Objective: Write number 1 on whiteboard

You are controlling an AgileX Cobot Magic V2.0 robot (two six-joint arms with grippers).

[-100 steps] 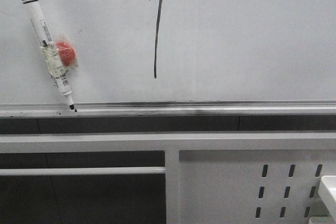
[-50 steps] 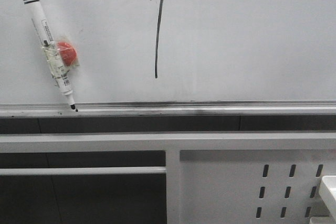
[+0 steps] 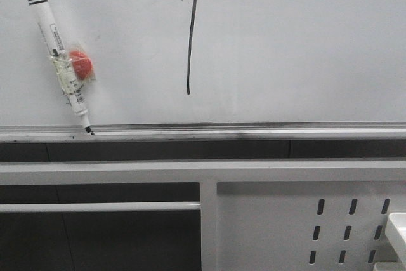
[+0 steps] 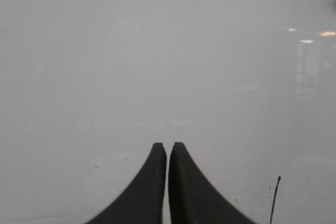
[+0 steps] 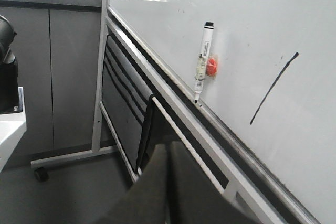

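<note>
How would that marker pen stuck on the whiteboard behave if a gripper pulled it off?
The marker pen looks stiff and light. Its round barrel would likely roll once free. The red magnet taped to it probably resists at first, then releases suddenly; the uncapped tip could smear the whiteboard.

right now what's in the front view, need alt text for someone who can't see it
A thin black number 1 is drawn near the top middle of a whiteboard. At left, a marker pen with a red magnet leans tip-down on the silver rail, above a white perforated frame.
</note>
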